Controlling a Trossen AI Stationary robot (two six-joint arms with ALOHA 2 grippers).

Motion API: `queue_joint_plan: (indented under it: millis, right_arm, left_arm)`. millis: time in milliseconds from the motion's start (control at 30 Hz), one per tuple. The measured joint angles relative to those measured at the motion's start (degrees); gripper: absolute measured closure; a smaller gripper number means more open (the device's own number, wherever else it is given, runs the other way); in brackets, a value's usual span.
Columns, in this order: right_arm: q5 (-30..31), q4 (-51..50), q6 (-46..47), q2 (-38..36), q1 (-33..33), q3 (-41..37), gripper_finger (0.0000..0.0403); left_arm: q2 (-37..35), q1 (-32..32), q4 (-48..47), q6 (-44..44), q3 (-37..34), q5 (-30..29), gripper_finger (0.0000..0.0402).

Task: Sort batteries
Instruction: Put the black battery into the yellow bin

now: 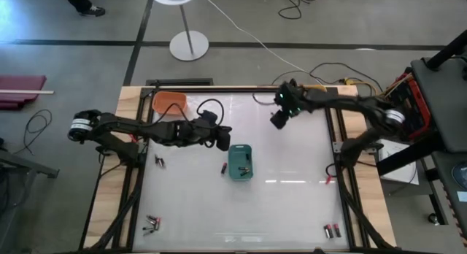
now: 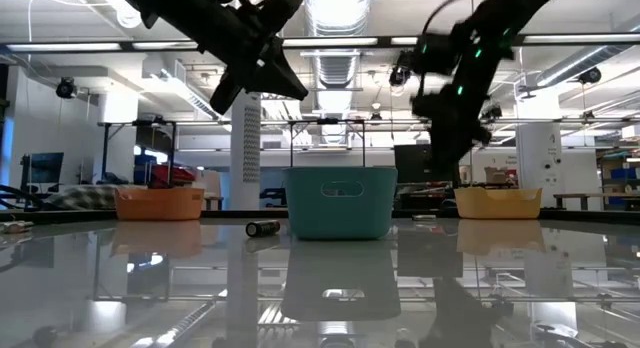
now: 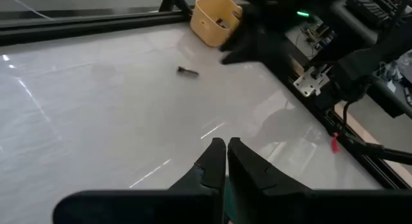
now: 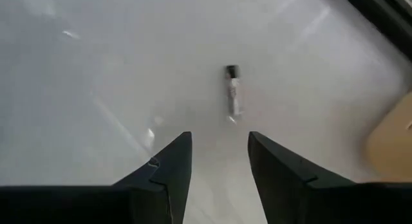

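High view: the left gripper [image 1: 225, 139] hangs just beside the teal bin [image 1: 240, 161], fingers pressed together on nothing visible. The right gripper [image 1: 278, 120] hovers near the far edge, fingers spread above a battery [image 4: 234, 95] on the table [image 1: 292, 203]. More batteries [image 1: 152, 224] lie scattered near the table's corners.

L arm [image 1: 146, 130] reaching inward, jaws closed, R arm [image 1: 343, 104] raised, jaws apart

I saw bright ceiling lights [image 2: 340, 13] glaring off the glossy table [image 2: 320, 278]; the upper centre washed out, wrist views blurred.
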Motion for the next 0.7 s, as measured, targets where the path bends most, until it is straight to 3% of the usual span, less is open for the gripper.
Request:
queue_joint_plan:
  millis: [267,400,700]
  right_arm:
    - [-1.58,-7.3,-14.27,15.72,-8.31,12.89,0.0252]
    - [-5.49,-11.33,-17.88,20.34,-10.85,17.86,0.0244]
    - [-5.17,-15.07,-24.22,31.13,-13.71,25.62,0.0264]
  left_arm:
    - [0.0,-0.02,-0.04,-0.34,0.0,1.08,0.0401]
    - [0.0,-0.02,-0.04,-0.44,-0.06,1.08,0.0401]
    - [0.0,0.04,-0.08,-0.11,-0.92,1.05,0.0401]
